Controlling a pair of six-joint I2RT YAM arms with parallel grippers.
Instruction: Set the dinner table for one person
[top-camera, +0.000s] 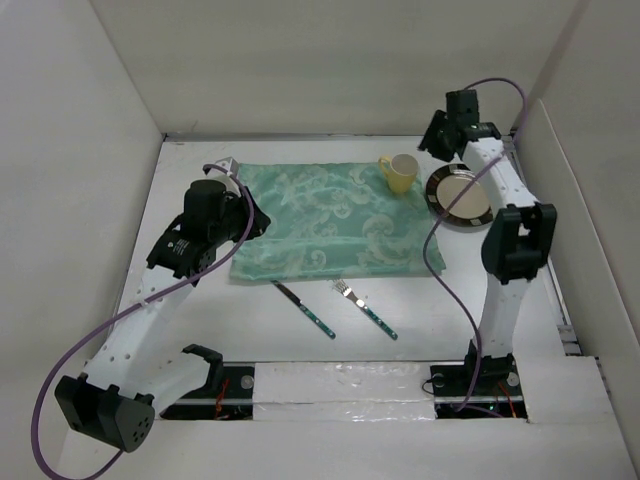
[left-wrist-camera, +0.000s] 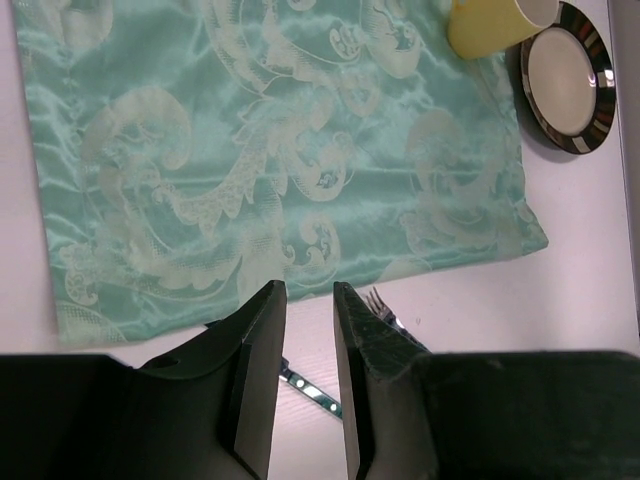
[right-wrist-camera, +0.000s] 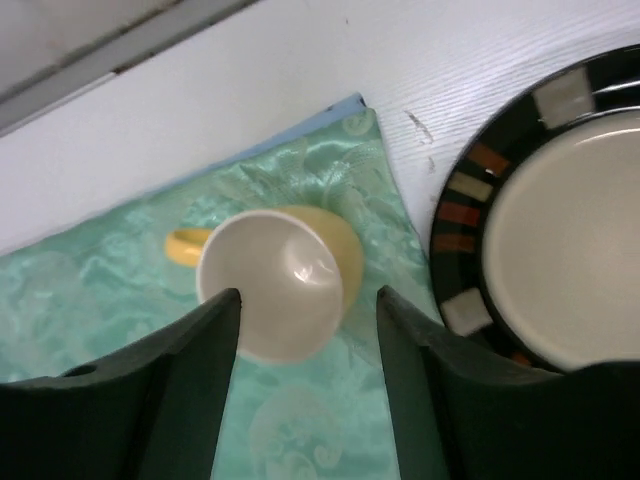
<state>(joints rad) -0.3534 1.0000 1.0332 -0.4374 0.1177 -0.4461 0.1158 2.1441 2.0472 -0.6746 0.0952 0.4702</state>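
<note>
On the white dinner table (top-camera: 300, 345) lies a mint-green patterned cloth (top-camera: 335, 220). A yellow cup (top-camera: 398, 172) stands on its far right corner, handle to the left. A dark-rimmed plate (top-camera: 460, 198) sits on the table just right of the cloth. A knife (top-camera: 303, 308) and a fork (top-camera: 365, 308) lie in front of the cloth. My right gripper (right-wrist-camera: 308, 295) hangs open above the cup (right-wrist-camera: 280, 280), holding nothing. My left gripper (left-wrist-camera: 308, 290) hovers over the cloth's near left edge (left-wrist-camera: 270, 150), its fingers slightly apart with nothing between them.
White upright panels (top-camera: 90, 150) wall in the table on the left, back and right. A purple cable (top-camera: 437, 240) from the right arm droops over the cloth's right edge. Both arm bases sit at the near edge.
</note>
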